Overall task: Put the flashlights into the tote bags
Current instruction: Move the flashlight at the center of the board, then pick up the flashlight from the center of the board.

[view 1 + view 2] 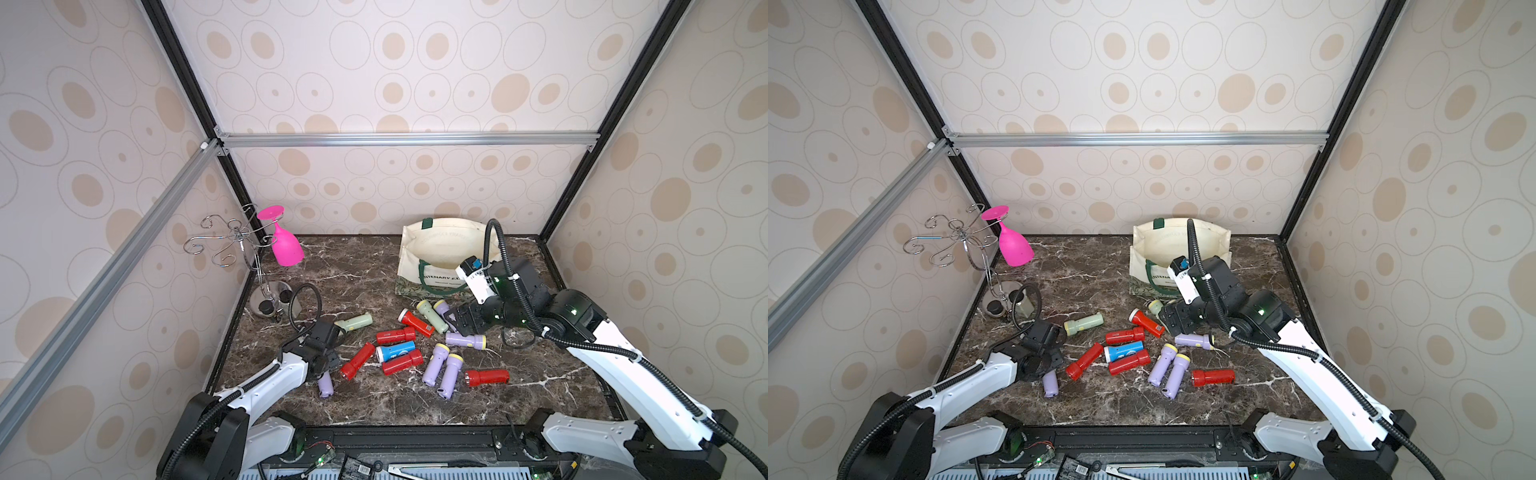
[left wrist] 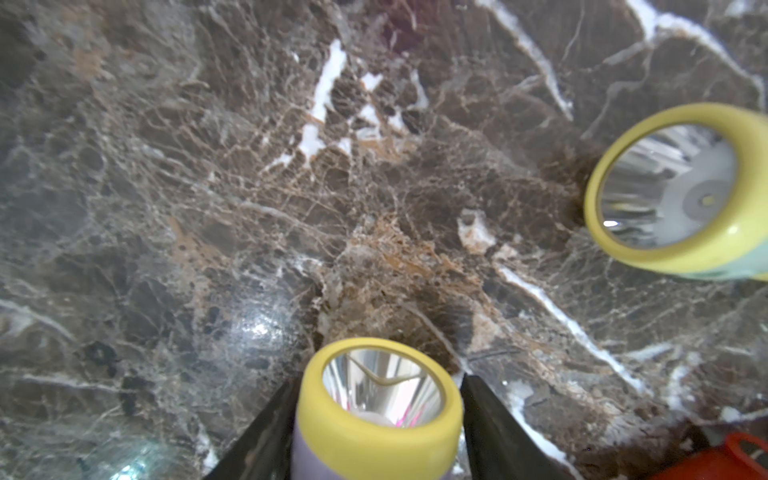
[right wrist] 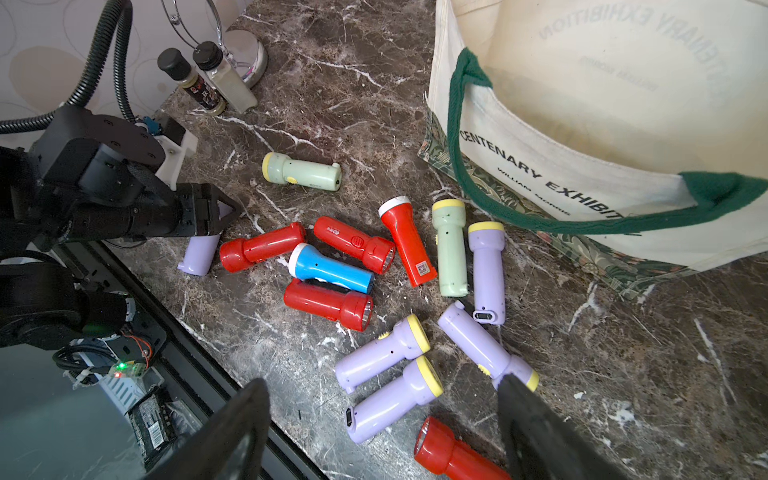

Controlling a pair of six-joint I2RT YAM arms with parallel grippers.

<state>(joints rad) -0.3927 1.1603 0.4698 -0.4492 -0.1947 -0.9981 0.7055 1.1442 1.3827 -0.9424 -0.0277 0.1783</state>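
"Biggest thing first. What carried it all?"

"A bench (image 1: 365, 266) of dark, glossy marble with white veins. It looked hard and probably slick. At its back edge, a little right of centre, stood the tote bag (image 1: 440, 249), cream canvas with green handles, its mouth gaping open. I'd expect those soft walls to give if nudged. I saw nothing inside it."

"And the flashlights?"

"The flashlights (image 3: 332, 270) all lay flat on the bench between the two arms. They were smooth plastic cylinders with wider heads, and I'd judge them ready to roll."

"Which one mattered?"

"The lilac flashlight (image 2: 376, 415) nearest the left arm. Its long axis ran roughly outward from the robot's base, with the tail towards the base. Its yellow-ringed head sat between the left fingers (image 2: 266, 440), which stood either side of it, across that axis. I couldn't tell whether they pinched it or merely flanked it. The bag lay well apart from it, further back and to the right."

"The other arm?"

"It was nearer the bag. The right fingers (image 3: 536, 428) were spread wide and held nothing, above the lilac ones by the bag's near side."
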